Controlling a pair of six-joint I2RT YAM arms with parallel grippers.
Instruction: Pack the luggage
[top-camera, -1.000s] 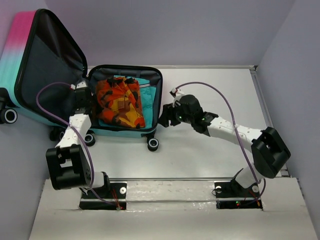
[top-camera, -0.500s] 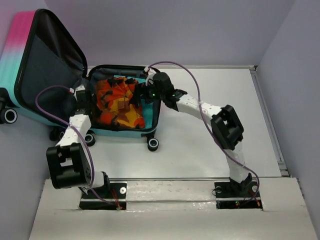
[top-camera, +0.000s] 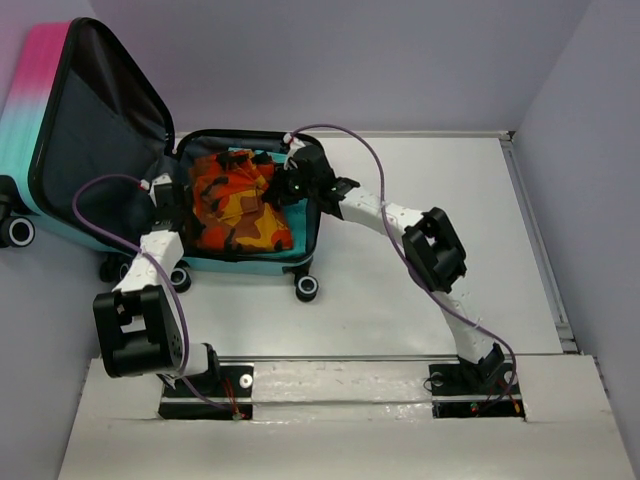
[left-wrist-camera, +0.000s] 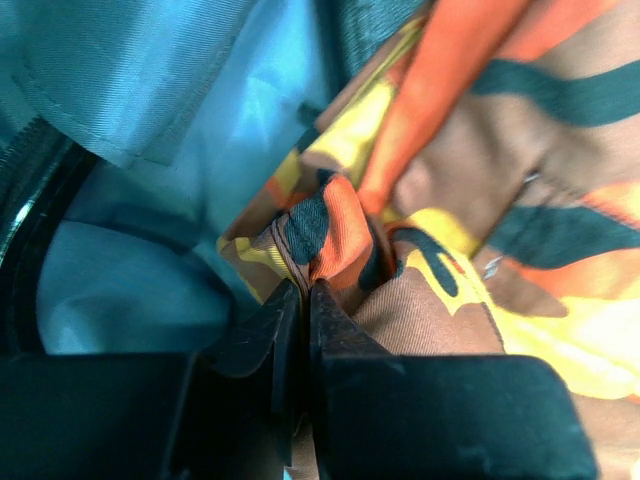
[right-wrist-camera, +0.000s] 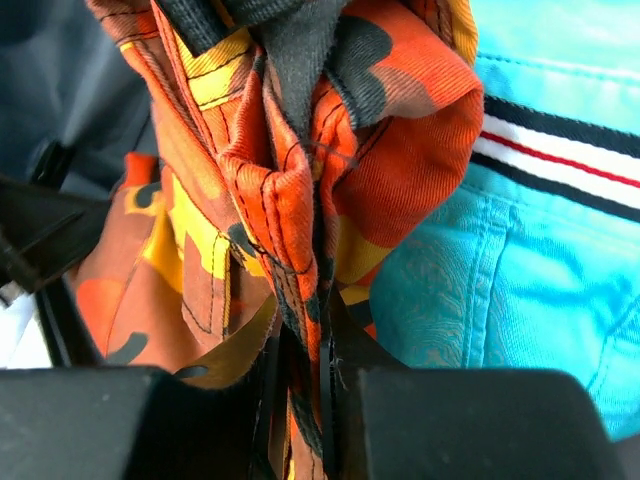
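Observation:
The luggage (top-camera: 300, 262) lies open at the back left, its pink-to-teal lid (top-camera: 45, 95) standing upright. Inside, an orange, yellow and brown camouflage garment (top-camera: 235, 205) lies over a teal garment (top-camera: 296, 190). My left gripper (top-camera: 166, 205) sits at the garment's left edge, shut on a fold of the camouflage cloth (left-wrist-camera: 330, 225). My right gripper (top-camera: 282, 185) reaches in from the right. It is shut on a bunched, raised fold of the same camouflage garment (right-wrist-camera: 290, 200), with the teal garment (right-wrist-camera: 520, 280) beside it.
The suitcase's black wheels (top-camera: 307, 289) stick out toward me over the white table (top-camera: 420, 290). Grey walls close in the back and the right side (top-camera: 580, 150). A purple cable (top-camera: 340, 135) arcs above the right arm.
My right arm swung left from beside the suitcase into it and closed on the camouflage garment, bunching its right edge upward. The left arm stayed put.

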